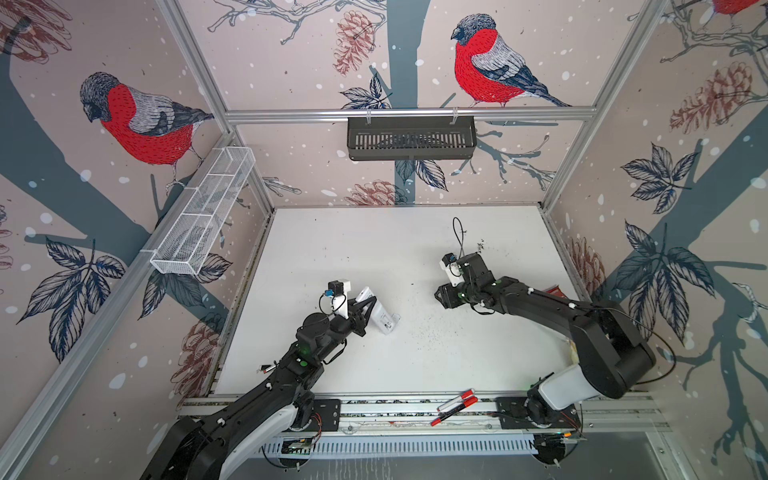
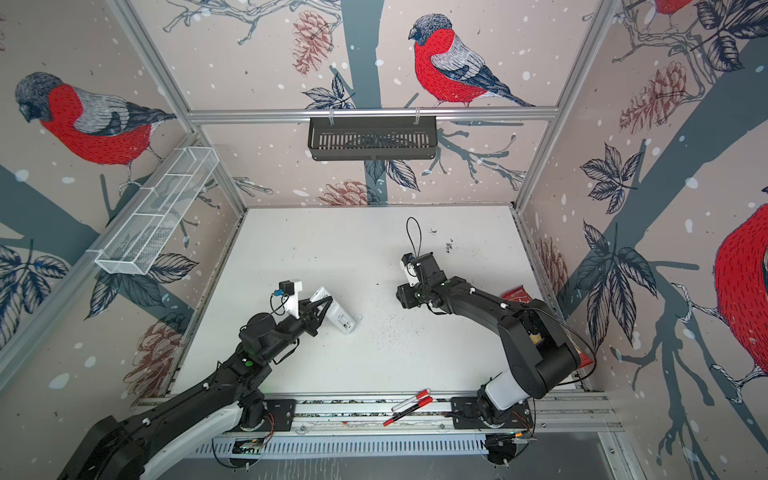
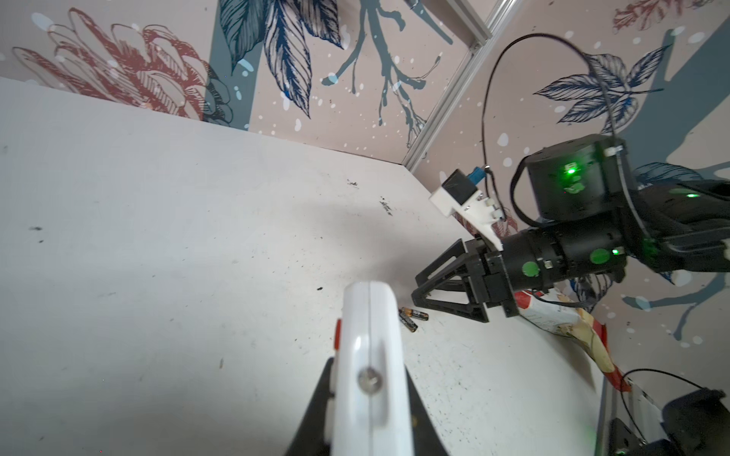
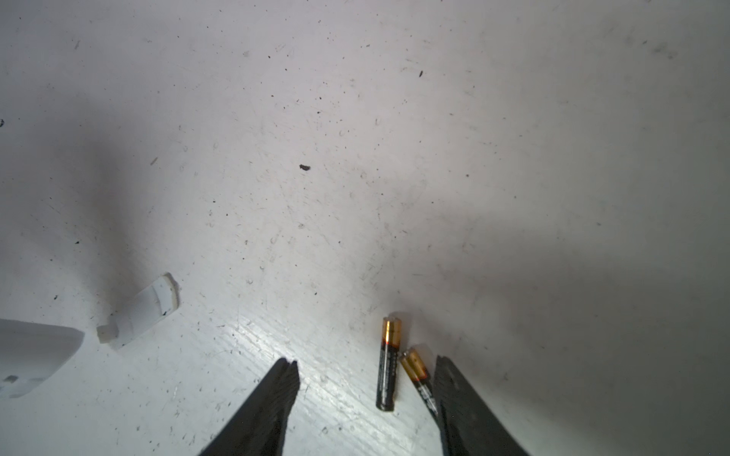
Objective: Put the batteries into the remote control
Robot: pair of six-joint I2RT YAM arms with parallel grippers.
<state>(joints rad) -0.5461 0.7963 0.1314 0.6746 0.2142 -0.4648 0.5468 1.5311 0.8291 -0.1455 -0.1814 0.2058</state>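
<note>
Red-capped marker pens (image 1: 455, 405) lie on the front rail (image 1: 395, 415); beyond them the left gripper (image 1: 368, 305) pinches the remote control (image 1: 380, 318), tilted with its lower end on the table (image 1: 374, 249), a loose white cover (image 4: 142, 312) just beside it. Farther back the right gripper (image 4: 365, 367) hangs low, fingers spread around the batteries (image 4: 387, 367), gripping neither. Picking up the first cell seems the step in hand: next, close on one alone without nudging its neighbour.
</note>
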